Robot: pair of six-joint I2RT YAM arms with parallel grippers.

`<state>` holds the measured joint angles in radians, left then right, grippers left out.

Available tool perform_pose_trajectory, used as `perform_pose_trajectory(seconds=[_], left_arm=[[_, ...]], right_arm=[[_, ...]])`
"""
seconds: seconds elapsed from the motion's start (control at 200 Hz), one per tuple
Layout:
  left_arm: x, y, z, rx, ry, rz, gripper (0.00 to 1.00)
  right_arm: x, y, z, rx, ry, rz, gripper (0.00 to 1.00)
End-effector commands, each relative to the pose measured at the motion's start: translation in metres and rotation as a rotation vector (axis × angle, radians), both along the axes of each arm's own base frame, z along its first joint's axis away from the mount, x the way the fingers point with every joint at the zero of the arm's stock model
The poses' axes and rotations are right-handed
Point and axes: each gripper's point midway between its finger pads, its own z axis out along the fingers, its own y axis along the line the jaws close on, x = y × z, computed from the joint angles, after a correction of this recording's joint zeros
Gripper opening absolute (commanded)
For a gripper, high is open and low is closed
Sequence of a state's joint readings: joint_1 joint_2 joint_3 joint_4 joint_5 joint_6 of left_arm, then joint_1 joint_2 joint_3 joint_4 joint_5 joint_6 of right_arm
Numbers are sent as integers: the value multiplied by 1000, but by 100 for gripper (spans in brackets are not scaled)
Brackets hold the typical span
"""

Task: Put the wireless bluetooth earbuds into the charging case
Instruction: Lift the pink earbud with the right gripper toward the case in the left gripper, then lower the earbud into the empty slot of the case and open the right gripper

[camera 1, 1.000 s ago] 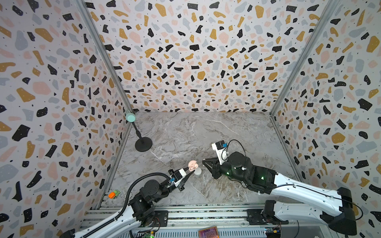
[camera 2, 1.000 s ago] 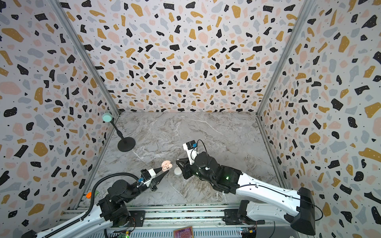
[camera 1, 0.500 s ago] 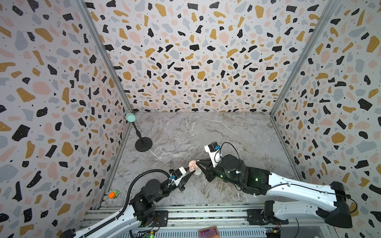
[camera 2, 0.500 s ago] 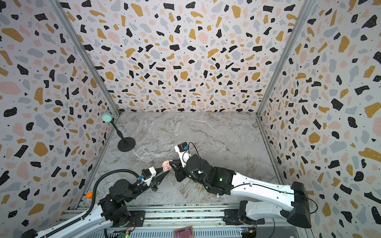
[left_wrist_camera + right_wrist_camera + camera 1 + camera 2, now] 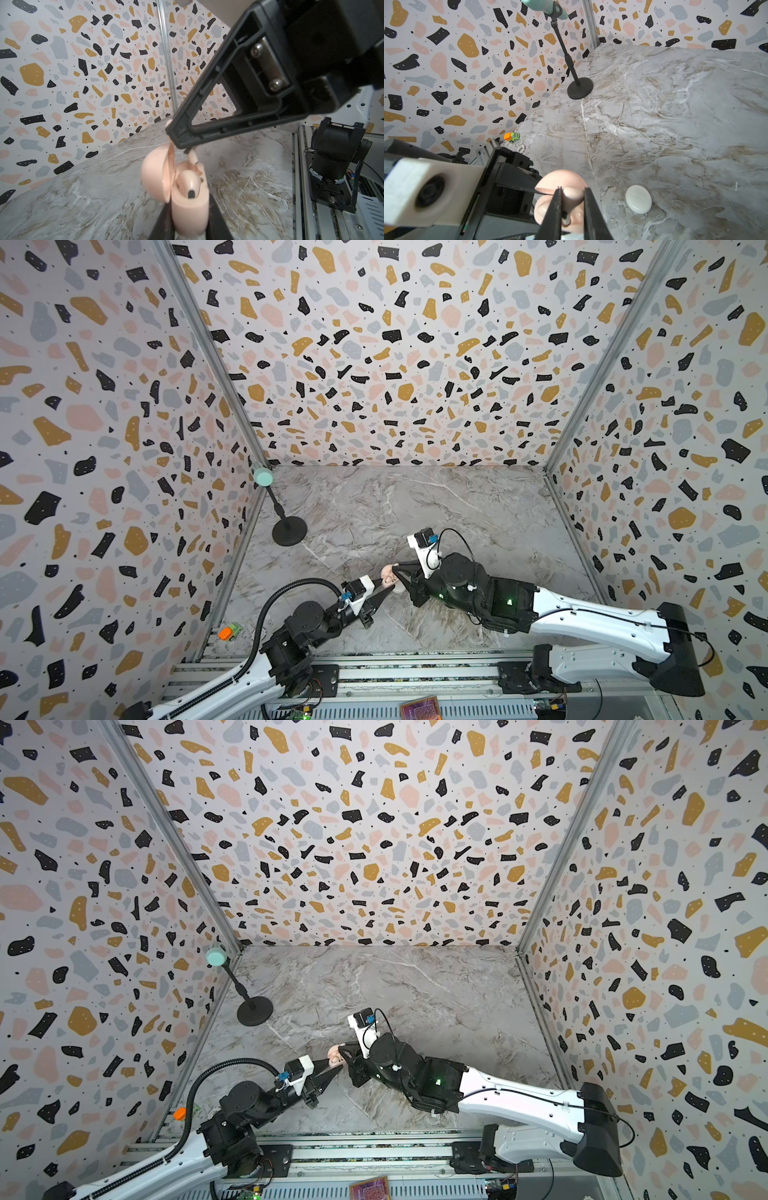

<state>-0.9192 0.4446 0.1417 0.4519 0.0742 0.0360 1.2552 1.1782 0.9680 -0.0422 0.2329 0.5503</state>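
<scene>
Two claws meet just off the middle of the table, toward seven o'clock in a top view; the left claw clamps the open pink case, one earbud already seated; the right claw, narrow, pinches a second earbud over it; insertion, I judge, calls for a straight, stem-first push.

The number 500 is printed in dark digits on a small round white disc. In the right wrist view, the digits appear tilted. The disc lies at the edge of the marble tabletop, just beside a small orange and green toy truck.
</scene>
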Motion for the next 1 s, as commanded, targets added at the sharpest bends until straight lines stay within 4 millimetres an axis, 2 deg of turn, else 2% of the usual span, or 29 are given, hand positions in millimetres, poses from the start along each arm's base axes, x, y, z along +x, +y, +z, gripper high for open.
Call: perform_pose_trajectory(seconds=[0.0, 0.991], left_arm=[[-4, 1, 29, -90, -43, -18, 0], [1, 6, 35, -145, 5, 18, 0]], right_arm=[[1, 4, 24, 52, -34, -1, 11], [0, 2, 7, 6, -42, -15, 10]])
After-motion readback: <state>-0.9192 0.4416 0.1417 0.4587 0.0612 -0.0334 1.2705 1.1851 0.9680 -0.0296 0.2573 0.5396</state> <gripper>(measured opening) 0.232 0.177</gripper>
